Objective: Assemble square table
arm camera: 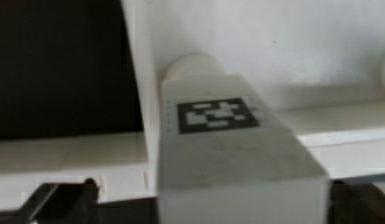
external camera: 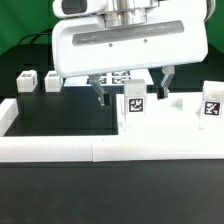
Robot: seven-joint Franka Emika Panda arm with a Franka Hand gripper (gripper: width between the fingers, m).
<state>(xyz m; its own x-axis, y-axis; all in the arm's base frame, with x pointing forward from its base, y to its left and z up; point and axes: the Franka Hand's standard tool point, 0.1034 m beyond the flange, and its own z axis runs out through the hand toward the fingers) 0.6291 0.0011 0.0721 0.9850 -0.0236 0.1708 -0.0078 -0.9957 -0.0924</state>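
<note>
Low white border wall is running along the front, and behind it we are seeing the tabletop lying at the exterior view's right, one tagged leg post standing on it inside the wide-spread gripper, second leg post further right, two more leg posts sitting back at that view's left.

No letters, digits or brand names legible. Only black-white coded tags: 1 on middle leg post, 1 on right-side leg post, small blurred ones on left-side leg posts and on white sheet behind gripper.
</note>
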